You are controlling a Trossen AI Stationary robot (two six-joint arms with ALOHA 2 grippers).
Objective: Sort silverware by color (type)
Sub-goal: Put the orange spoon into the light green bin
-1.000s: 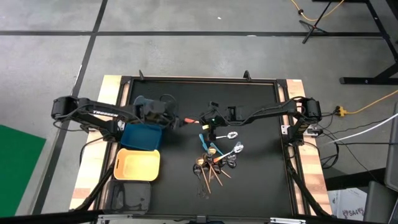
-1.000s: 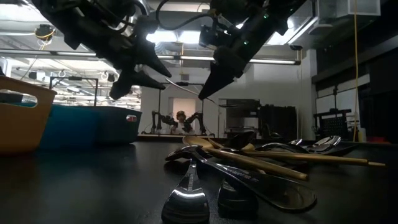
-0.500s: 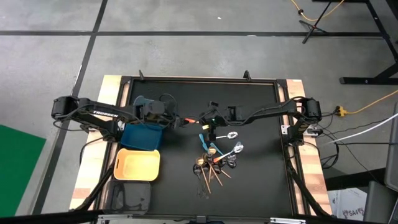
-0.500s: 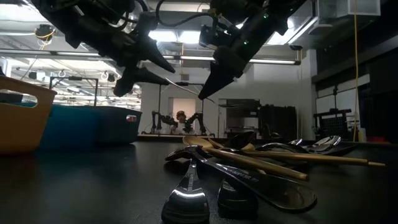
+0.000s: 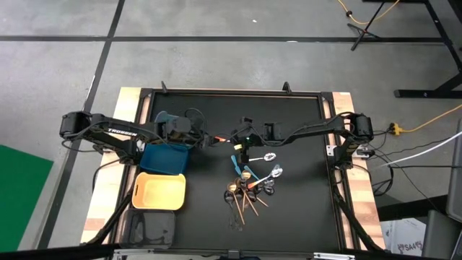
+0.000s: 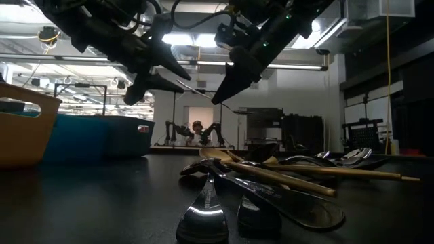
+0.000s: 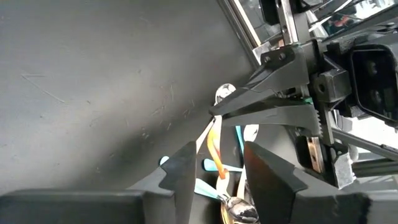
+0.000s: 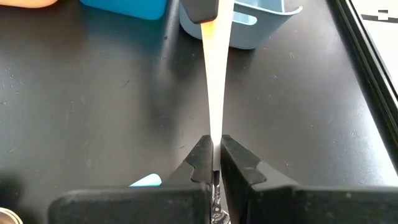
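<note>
My right jaws [image 8: 212, 163] pinch an orange-handled utensil [image 8: 214, 81] above mid-bench; my left jaws [image 7: 214, 168] stand open around its far end. Blue bin [image 5: 164, 158], yellow bin [image 5: 159, 191] and grey bin [image 5: 153, 227] sit left, seemingly empty. Remaining silverware [image 5: 249, 188] lies piled right.

At my nine o'clock a blue bin [image 5: 164, 158] touches a yellow bin [image 5: 159, 191]; a dark bin [image 5: 151, 227] lies beyond it, a pale bin [image 5: 164, 118] at ten.
</note>
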